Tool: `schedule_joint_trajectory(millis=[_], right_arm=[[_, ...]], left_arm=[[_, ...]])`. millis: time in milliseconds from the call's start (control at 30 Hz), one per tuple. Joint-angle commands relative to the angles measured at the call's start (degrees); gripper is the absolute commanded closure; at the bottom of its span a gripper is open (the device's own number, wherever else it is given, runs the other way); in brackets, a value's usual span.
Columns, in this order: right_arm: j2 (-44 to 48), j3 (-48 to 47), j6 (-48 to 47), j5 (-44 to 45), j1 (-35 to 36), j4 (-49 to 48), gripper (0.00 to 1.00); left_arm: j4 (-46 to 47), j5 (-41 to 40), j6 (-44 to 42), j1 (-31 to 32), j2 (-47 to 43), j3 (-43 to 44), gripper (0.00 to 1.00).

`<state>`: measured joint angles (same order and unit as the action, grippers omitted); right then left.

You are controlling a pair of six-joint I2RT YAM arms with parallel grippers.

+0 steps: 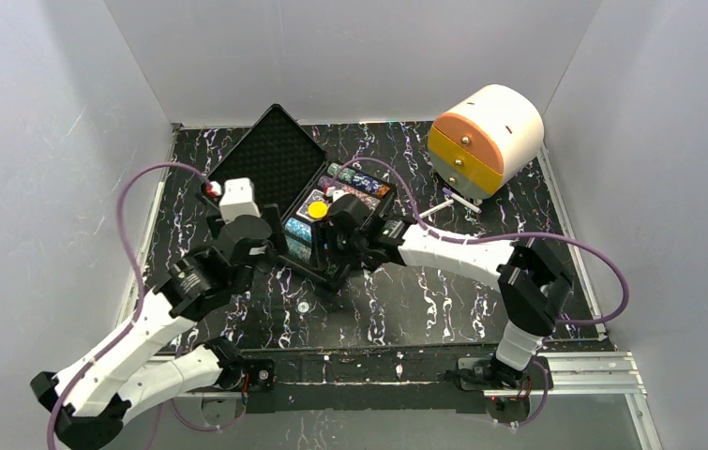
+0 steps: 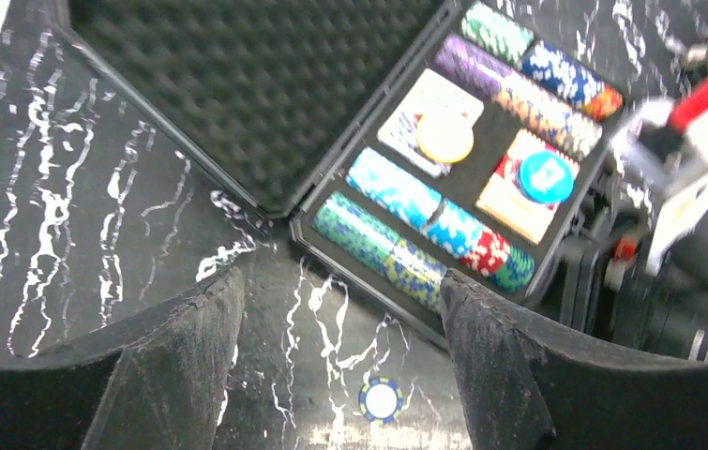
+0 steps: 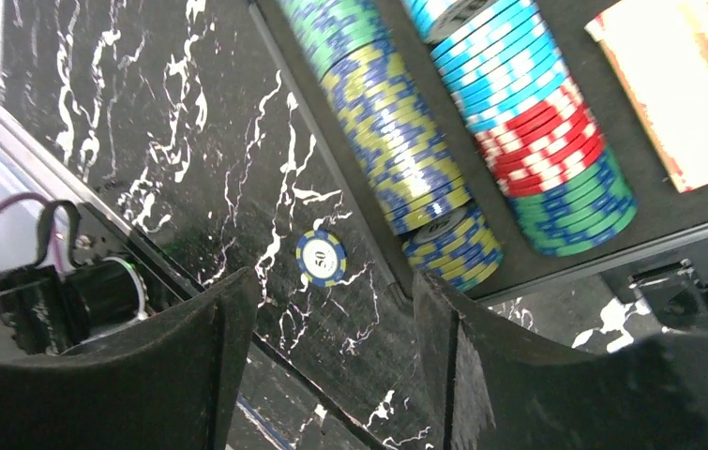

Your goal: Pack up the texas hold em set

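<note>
The black case of the texas hold em set lies open, its foam lid [image 1: 275,155] [image 2: 256,84] tipped back to the far left. Its tray holds multicoloured chip rows [image 2: 397,248] [image 3: 397,131], two card decks, a yellow button [image 2: 444,138] [image 1: 318,209] and a blue button [image 2: 547,176]. One blue-and-yellow chip [image 1: 304,307] [image 2: 381,400] [image 3: 322,258] lies loose on the table just in front of the case. My left gripper [image 2: 340,286] [image 1: 260,230] is open and empty above that chip at the case's near edge. My right gripper [image 3: 331,281] [image 1: 331,277] is open and empty beside the case's near corner.
A cream-and-orange round drawer box [image 1: 486,136] stands at the back right, with a small white stick [image 1: 455,201] in front of it. The black marbled table [image 1: 444,300] is walled in white on three sides. A metal rail [image 1: 575,370] runs along the near edge.
</note>
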<state>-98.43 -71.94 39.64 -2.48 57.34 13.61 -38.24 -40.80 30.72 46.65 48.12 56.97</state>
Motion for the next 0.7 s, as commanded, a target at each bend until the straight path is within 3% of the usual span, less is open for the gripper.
schedule_joint_trajectory(millis=[0,233,667], right_arm=[[1.7,-3.8,-4.8,10.2,6.3,6.4,0.29],[-5.6,-10.3,-7.6,15.5,16.0,15.0,0.23],[-20.1,-22.7,-9.2,17.9,17.7,21.3,0.22]], left_arm=[[-0.2,-11.2,2.0,-0.3,-4.0,2.0,0.25],[1.2,-13.2,2.0,-0.2,-7.3,2.9,0.24],[2.2,-12.4,1.7,-0.2,-9.2,1.9,0.21]])
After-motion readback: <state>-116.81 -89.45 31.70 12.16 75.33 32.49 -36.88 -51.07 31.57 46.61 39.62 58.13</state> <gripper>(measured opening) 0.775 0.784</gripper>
